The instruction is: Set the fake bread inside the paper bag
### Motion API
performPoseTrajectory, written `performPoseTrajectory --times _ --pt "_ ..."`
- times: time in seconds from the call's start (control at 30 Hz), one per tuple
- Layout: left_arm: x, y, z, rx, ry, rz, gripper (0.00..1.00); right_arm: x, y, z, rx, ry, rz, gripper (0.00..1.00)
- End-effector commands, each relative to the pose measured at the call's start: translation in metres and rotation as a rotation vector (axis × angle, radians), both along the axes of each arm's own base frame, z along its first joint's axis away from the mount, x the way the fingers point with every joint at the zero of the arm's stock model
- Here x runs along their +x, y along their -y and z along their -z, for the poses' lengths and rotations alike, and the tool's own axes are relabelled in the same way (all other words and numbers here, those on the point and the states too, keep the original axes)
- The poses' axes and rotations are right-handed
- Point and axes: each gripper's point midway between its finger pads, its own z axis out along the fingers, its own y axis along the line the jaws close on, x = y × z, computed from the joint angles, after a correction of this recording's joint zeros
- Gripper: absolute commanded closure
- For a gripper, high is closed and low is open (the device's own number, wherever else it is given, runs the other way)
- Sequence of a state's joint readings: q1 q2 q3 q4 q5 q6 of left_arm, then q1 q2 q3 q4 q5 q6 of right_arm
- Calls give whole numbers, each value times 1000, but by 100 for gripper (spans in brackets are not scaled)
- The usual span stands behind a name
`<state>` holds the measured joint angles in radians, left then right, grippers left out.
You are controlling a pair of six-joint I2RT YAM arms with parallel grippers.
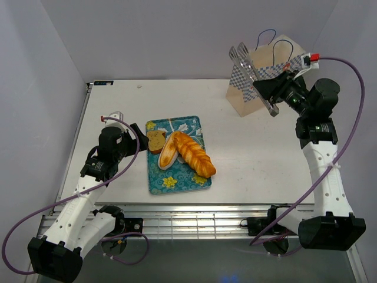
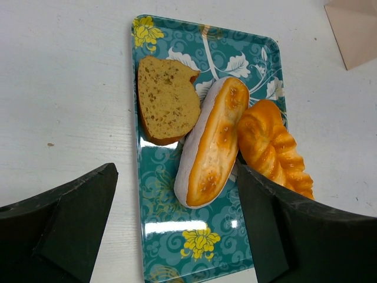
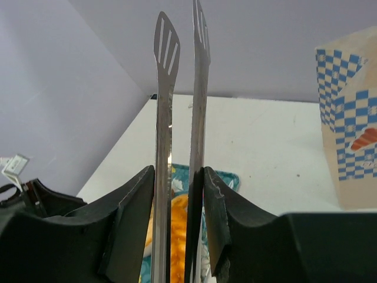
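Note:
Three pieces of fake bread lie on a teal tray (image 1: 171, 181): a toast slice (image 1: 155, 141), an oval bun (image 1: 168, 151) and a braided loaf (image 1: 195, 153). My left gripper (image 1: 140, 133) is open and empty at the tray's left edge. In the left wrist view the gripper (image 2: 177, 172) has the toast slice (image 2: 168, 100), the oval bun (image 2: 212, 144) and the braided loaf (image 2: 274, 147) in front of its jaws. The paper bag (image 1: 242, 101) stands open at the back right. My right gripper (image 1: 270, 88) is shut on metal tongs (image 1: 242, 62), held high beside the bag.
The tray (image 2: 177, 247) lies lengthwise in the middle of the white table. In the right wrist view the tongs (image 3: 179, 118) stick upward from my gripper (image 3: 179, 172), with the checked bag (image 3: 350, 135) to their right and the tray (image 3: 227, 180) below. Walls enclose the table.

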<state>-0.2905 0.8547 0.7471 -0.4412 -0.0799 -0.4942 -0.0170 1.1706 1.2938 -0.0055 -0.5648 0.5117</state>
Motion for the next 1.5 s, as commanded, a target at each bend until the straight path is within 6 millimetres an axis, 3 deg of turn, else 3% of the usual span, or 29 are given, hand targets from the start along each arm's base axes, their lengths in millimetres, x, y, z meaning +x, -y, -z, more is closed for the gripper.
performPoseTrajectory --times 0.0,0.07,0.1,0.13,0.2,0.23,0.3,0.33,0.4,0.43,0.47,0.53,0.57,0.63,0.7,0.77,0.8,1.2,1.27,1.47 --pt "1 -5 -4 17 19 -24 7 -27 -6 15 -45 39 -31 56" --pt "2 -6 -2 22 12 -33 7 -36 -6 31 -53 16 -28 56" --pt "2 -7 -2 24 11 -36 7 -45 -5 49 -54 -8 -21 56" --pt "2 -8 -2 28 9 -44 7 -53 -13 58 -53 -19 -45 56" --pt "2 -9 0 31 4 -50 7 -66 -10 69 -54 -16 -27 56" --pt "3 -10 -1 34 7 -54 7 -70 -9 93 -54 -60 -21 56" --pt "3 -10 0 36 4 -57 7 -80 -6 103 -48 -59 -1 56" --pt "3 -11 0 37 4 -58 7 -83 -6 123 -48 -95 0 56" --pt "3 -14 0 45 4 -73 7 -90 -3 134 -42 -102 18 56" --pt "3 -15 0 49 5 -80 7 -93 -3 142 -40 -114 26 56" --pt "3 -18 -1 55 7 -92 7 -94 -1 165 -42 -157 37 56" --pt "3 -20 -2 57 11 -101 7 -97 6 182 -39 -174 88 56" --pt "3 -20 -2 59 11 -105 7 -100 8 206 -39 -221 98 56" --pt "3 -20 0 59 7 -104 7 -99 13 220 -21 -236 141 56" --pt "3 -19 2 59 -1 -100 7 -101 15 248 -10 -291 161 56" --pt "4 -19 3 62 -9 -100 7 -100 15 259 2 -299 165 56" --pt "4 -19 4 63 -13 -100 7 -101 15 277 2 -339 164 56" --pt "4 -15 6 54 -21 -80 7 -101 19 331 -36 -437 183 55" --pt "4 -13 7 52 -23 -74 7 -104 21 350 -54 -498 187 54" --pt "4 -12 7 49 -22 -67 7 -107 18 366 -61 -555 168 52"
